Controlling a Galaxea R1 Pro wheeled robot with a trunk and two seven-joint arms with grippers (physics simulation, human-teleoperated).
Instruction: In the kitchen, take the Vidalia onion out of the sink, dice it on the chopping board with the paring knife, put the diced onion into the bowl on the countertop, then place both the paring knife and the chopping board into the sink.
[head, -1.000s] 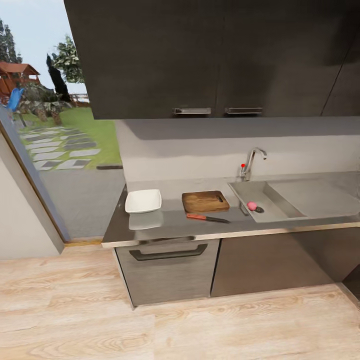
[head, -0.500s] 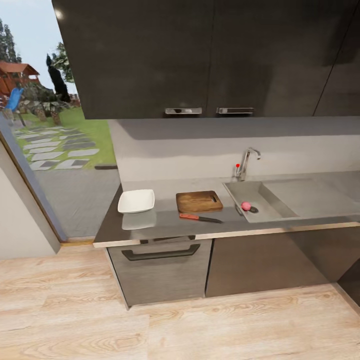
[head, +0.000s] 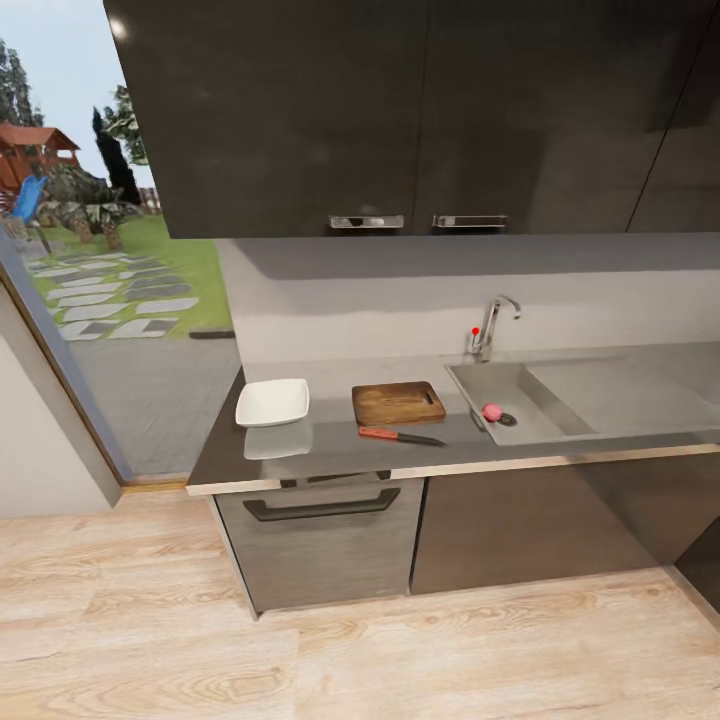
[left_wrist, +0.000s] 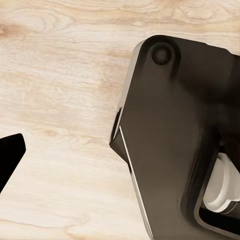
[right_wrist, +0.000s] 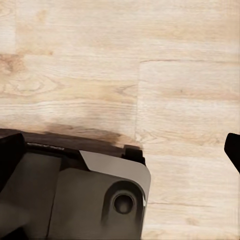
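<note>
Down over the pale wood-plank floor both wrist cameras look, each past a dark part of the robot's own body, with a black fingertip of the left gripper at one edge of its view and two of the right gripper at opposite side edges of the other; how wide either pincer stands cannot be told from these slivers, though nothing shows between the fingers and I judge that neither carries anything. Outward from there, the head view takes the rectangular grey stainless-steel sink as its landmark: the small pink-red Vidalia onion lies inside the basin, just beside the round drain, below the chrome tap with its red dot. Left of the sink on the smooth grey countertop lies the dark-brown wooden chopping board, with the slim orange-handled paring knife just in front of it, apart from it, and further left the shallow white square bowl. Compared with a second ago the whole scene had shifted slightly leftward in the head view, which is the camera moving; over the last half second it has not shifted at all, and the objects themselves lie unchanged. My reading is that the approach has paused or ended with the counter well apart from the robot, and the first step, lifting the onion out, is not yet begun.
</note>
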